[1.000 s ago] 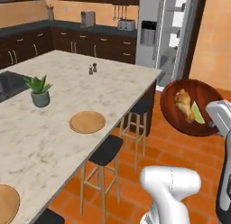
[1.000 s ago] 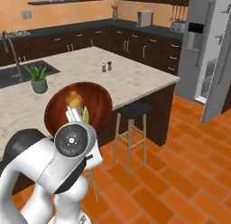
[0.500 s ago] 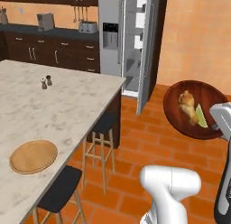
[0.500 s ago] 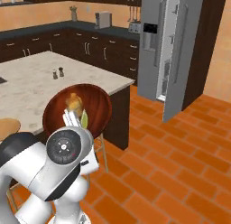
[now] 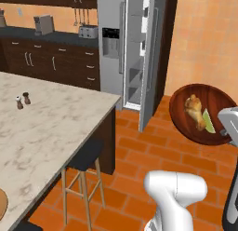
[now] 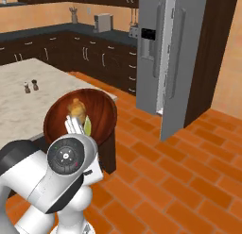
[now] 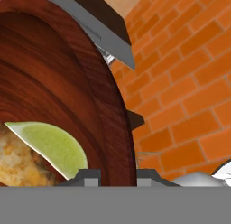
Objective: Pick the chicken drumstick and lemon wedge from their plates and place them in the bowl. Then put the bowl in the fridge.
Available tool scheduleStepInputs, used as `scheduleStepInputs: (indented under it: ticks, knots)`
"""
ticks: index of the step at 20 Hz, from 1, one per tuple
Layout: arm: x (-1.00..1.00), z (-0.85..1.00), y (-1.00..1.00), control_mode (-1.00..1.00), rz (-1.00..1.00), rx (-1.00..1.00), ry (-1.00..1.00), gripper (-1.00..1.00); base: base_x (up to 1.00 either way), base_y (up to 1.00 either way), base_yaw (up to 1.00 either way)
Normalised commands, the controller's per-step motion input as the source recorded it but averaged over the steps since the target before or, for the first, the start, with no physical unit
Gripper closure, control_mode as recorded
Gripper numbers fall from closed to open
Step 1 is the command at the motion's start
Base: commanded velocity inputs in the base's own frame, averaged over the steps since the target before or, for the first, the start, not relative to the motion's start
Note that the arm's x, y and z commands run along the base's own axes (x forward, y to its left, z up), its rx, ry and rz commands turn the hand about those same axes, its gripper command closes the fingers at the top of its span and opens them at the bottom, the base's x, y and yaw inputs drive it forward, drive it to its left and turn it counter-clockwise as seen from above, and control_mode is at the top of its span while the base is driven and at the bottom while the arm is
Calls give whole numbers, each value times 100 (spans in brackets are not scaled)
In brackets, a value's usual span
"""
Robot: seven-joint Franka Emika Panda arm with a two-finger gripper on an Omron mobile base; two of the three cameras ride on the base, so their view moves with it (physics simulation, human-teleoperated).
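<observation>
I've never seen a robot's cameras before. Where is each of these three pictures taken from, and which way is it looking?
Left base view: behind the arm's left, facing the open fridge; white arm lower right, carrying the bowl.
Right base view: behind its right, facing the same fridge; arm lower left.
Hand view: on the hand, along the end effector shut on the bowl's rim; lemon wedge and chicken drumstick inside.
Both base views share fridge, bowl and island counter.

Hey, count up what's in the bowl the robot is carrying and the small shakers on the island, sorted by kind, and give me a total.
Golden-brown chicken drumstick in the dark reddish-brown wooden bowl: 1
Pale yellow-green lemon wedge in the bowl: 1
Small shakers on the marble island, one light and one dark: 2
Total: 4
</observation>
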Motion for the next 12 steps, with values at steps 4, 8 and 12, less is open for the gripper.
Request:
scheduleStepInputs:
  ticks: [4, 8, 12]
  knots:
    - [0, 0, 0, 100, 0, 0, 0, 100, 100, -100, 28]
    - [0, 0, 0, 100, 0, 0, 0, 100, 100, -100, 31]
    - [0, 0, 0, 100, 0, 0, 0, 100, 100, -97, 37]
